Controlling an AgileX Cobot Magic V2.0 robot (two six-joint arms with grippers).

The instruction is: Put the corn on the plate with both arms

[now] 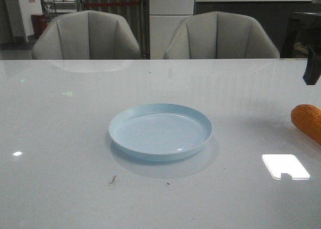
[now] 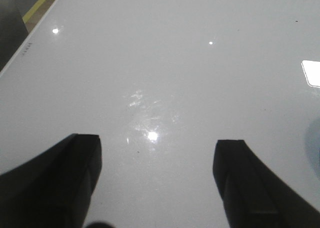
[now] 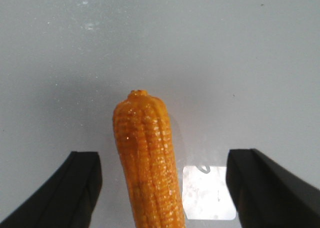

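The pale blue plate (image 1: 160,131) sits in the middle of the white table with nothing on it. An orange-yellow corn cob (image 1: 307,121) lies on the table at the far right, cut off by the edge of the front view. In the right wrist view the corn (image 3: 147,153) runs lengthwise between the two dark fingers of my right gripper (image 3: 162,155), which is open, with a gap on each side of the cob. My left gripper (image 2: 157,153) is open over bare table and holds nothing. A pale sliver of the plate (image 2: 314,148) shows at that view's edge.
Two grey chairs (image 1: 88,36) (image 1: 220,36) stand beyond the table's far edge. A dark part of my right arm (image 1: 312,71) shows at the front view's right edge above the corn. A bright light reflection (image 1: 285,166) lies on the table right of the plate.
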